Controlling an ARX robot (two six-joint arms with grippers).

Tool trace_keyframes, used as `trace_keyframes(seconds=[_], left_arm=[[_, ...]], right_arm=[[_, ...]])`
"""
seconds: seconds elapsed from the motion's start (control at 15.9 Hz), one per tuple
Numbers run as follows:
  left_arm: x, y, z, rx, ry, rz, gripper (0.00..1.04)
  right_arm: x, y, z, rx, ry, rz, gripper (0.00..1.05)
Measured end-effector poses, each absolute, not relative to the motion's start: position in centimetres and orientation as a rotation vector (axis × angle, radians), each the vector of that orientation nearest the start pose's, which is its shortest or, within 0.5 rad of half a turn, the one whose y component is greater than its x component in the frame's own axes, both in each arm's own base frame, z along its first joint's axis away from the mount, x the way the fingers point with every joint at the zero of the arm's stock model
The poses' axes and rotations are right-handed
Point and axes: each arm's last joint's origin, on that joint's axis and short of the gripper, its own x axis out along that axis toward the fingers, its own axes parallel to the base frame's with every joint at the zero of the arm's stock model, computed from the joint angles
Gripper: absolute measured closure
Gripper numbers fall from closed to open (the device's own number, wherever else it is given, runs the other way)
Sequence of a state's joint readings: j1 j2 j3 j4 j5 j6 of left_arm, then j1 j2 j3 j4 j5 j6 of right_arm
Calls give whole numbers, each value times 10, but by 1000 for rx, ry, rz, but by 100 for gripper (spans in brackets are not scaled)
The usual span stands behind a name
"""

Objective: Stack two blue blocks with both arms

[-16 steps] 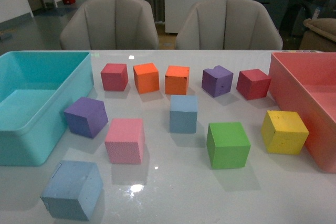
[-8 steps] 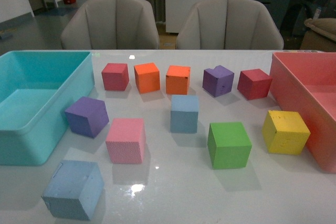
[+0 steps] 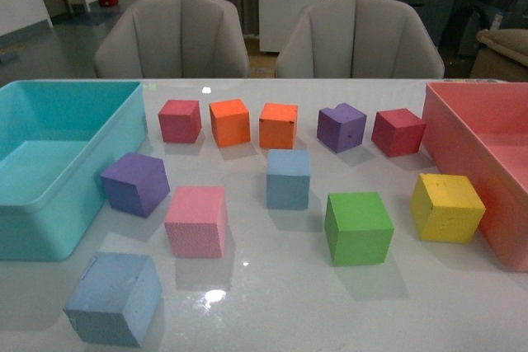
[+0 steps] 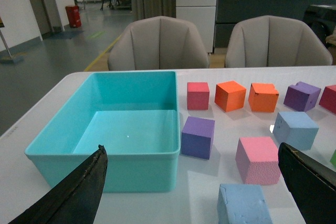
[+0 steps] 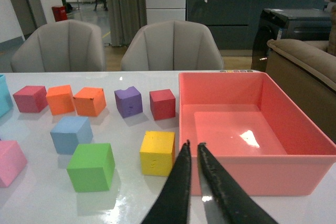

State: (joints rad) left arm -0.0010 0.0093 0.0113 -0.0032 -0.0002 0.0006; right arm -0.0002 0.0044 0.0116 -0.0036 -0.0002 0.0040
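One pale blue block lies at the table's front left; the other blue block stands mid-table. Neither arm shows in the front view. In the left wrist view the near blue block lies between the wide-open fingers of my left gripper, and the mid-table blue block is beyond it. My right gripper is opening and empty, above the table in front of the pink bin's near wall, with the mid-table blue block far off to one side.
A teal bin stands at the left and a pink bin at the right. Pink, purple, green, yellow, red, orange and another purple cube are spread over the white table.
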Motion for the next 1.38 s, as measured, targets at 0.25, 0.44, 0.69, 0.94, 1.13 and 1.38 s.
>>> trace_keyframes(seconds=[0.25, 0.44, 0.69, 0.94, 1.13, 1.38], left_arm=[[98, 0, 166, 1, 1, -1, 7], [98, 0, 166, 1, 1, -1, 7], [98, -3, 166, -83, 194, 85, 7], [103, -11, 202, -205, 118, 128, 7], [143, -24, 192, -162, 178, -1, 7], [215, -50, 162, -32, 377, -122, 7]], right_arm=[[97, 0, 167, 4, -4, 0, 55], [97, 0, 167, 4, -4, 0, 16], [97, 0, 167, 4, -4, -1, 6], [97, 0, 167, 3, -4, 0, 6], [97, 0, 167, 3, -4, 0, 6], [97, 0, 167, 3, -4, 0, 6]])
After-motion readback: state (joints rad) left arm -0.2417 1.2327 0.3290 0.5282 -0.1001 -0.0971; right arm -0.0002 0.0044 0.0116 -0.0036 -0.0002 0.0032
